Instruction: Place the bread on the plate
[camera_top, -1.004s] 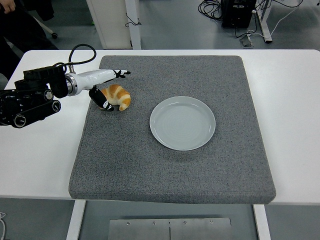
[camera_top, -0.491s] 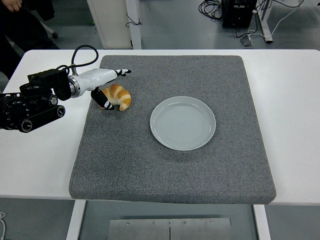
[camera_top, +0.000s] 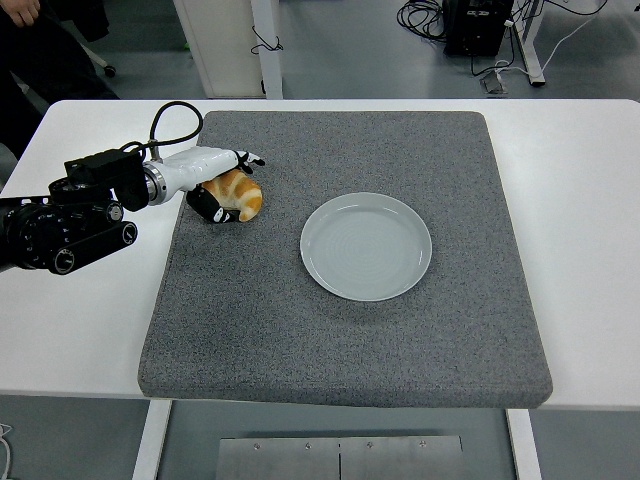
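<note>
A golden croissant, the bread, lies on the grey mat towards its far left. My left hand reaches in from the left and closes around it. The white fingers lie over its far top edge, and the black thumb presses against its near left side. The bread still rests on the mat. A pale grey plate sits empty in the middle of the mat, about a hand's width to the right of the bread. My right arm is out of the picture.
The mat covers most of the white table. A black cable loops up behind my left wrist. A person in dark clothing shows at the top left corner, beyond the table.
My left arm has slid right and down. The fingers, which hovered above the bread, have dropped onto it, and the thumb has drawn in against its side. The bread has not moved.
</note>
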